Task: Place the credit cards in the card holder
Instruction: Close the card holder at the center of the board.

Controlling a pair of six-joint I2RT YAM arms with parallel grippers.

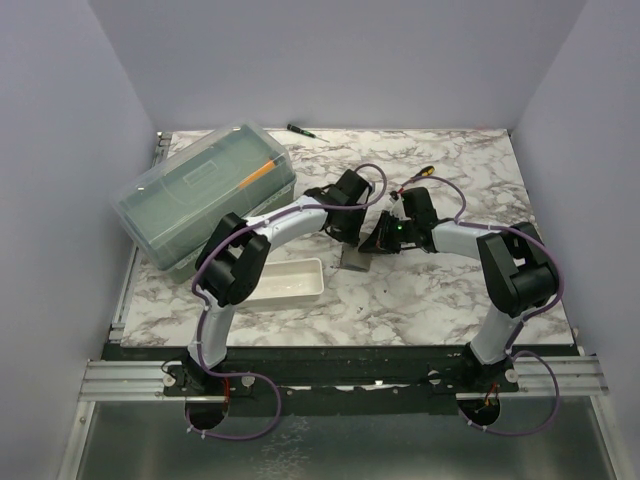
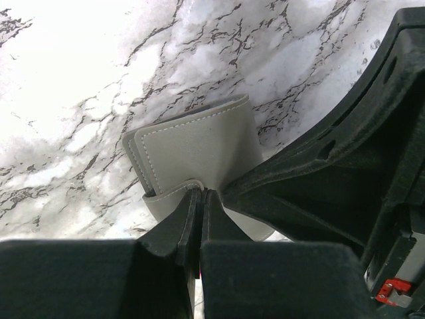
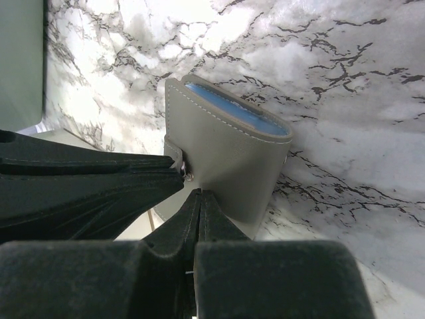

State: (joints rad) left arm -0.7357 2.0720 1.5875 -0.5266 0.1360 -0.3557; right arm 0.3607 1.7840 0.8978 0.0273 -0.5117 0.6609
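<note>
Had my left claw (image 2: 201,194) and right claw (image 3: 198,195) clenched on the card holder (image 2: 199,143), blue card (image 3: 232,111) inside; closing it seemed next.

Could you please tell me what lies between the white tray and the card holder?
Nothing but bare marble table between the white tray and the card holder, as the top view shows.

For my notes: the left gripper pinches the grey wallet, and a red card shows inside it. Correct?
No. The card inside the wallet is blue, not red; the right wrist view shows it. The left gripper does pinch the wallet.
</note>
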